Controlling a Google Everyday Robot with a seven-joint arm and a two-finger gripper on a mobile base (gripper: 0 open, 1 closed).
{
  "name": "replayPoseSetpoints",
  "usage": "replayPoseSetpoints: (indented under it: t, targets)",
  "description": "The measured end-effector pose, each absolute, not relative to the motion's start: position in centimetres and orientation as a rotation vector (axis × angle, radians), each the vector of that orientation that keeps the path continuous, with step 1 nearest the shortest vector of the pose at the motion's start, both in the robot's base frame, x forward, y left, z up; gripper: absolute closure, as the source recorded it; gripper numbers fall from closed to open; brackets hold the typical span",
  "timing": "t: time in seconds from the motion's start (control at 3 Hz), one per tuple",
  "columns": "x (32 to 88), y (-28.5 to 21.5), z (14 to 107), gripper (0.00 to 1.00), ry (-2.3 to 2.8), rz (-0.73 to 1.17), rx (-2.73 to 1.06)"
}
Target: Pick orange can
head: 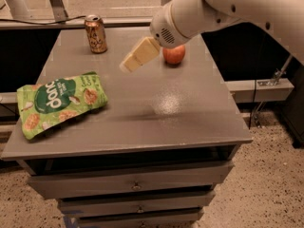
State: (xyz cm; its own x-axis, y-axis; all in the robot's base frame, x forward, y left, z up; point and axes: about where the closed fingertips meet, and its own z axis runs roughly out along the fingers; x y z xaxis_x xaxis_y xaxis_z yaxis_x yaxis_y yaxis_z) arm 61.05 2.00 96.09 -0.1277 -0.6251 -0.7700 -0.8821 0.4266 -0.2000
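While the cream-coloured gripper hangs over the flat grey metal cabinet top, I cannot tell whether it is clenched or released; from here it reads as one pale wedge. The small upright orange-copper drink can stands beyond and left of its tip, apart from it, lettering too faint to read. A round red-orange apple sits just right of it, partly hidden by the white arm, which the frame cuts off. A green crinkled snack bag lies nearer me, to the left.
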Motion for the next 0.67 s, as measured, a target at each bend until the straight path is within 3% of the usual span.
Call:
replayPoseSetpoints:
  t: [0.67]
  targets:
    - [63.6,3.7,96.0,0.00,1.773,0.414,-1.253]
